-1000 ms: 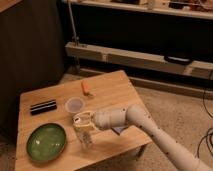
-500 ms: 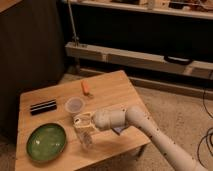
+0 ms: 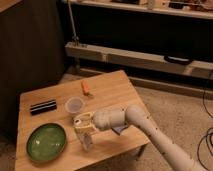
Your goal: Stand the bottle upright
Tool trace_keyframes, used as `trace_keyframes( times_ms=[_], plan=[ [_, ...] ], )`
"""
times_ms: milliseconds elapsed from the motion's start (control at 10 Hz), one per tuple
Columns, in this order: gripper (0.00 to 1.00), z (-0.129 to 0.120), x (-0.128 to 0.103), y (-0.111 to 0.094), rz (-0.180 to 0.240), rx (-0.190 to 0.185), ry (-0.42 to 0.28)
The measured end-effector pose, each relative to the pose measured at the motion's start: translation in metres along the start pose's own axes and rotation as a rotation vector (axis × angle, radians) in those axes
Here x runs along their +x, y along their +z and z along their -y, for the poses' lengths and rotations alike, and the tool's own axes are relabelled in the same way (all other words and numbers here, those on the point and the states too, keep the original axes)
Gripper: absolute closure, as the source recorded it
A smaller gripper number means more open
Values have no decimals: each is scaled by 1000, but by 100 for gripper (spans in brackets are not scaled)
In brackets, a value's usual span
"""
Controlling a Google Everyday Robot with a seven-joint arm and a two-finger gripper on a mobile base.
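Observation:
The small clear bottle (image 3: 86, 141) stands roughly upright on the wooden table (image 3: 115, 92), near its front edge. My gripper (image 3: 83, 124) is right over the bottle's upper part and hides its top. The pale arm reaches in from the lower right. The wider translucent cup (image 3: 74, 105) stands just behind the gripper, apart from the bottle.
A green plate (image 3: 46, 141) lies at the front left of the table. A black flat object (image 3: 43, 106) lies at the left, and a small orange item (image 3: 86, 88) near the back. A dark wall and a low shelf stand behind the table.

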Motion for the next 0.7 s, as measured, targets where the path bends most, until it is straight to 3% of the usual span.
trace_keyframes(
  times_ms=[700],
  plan=[
    [96,-2,-5,-2,5,10,15]
  ],
)
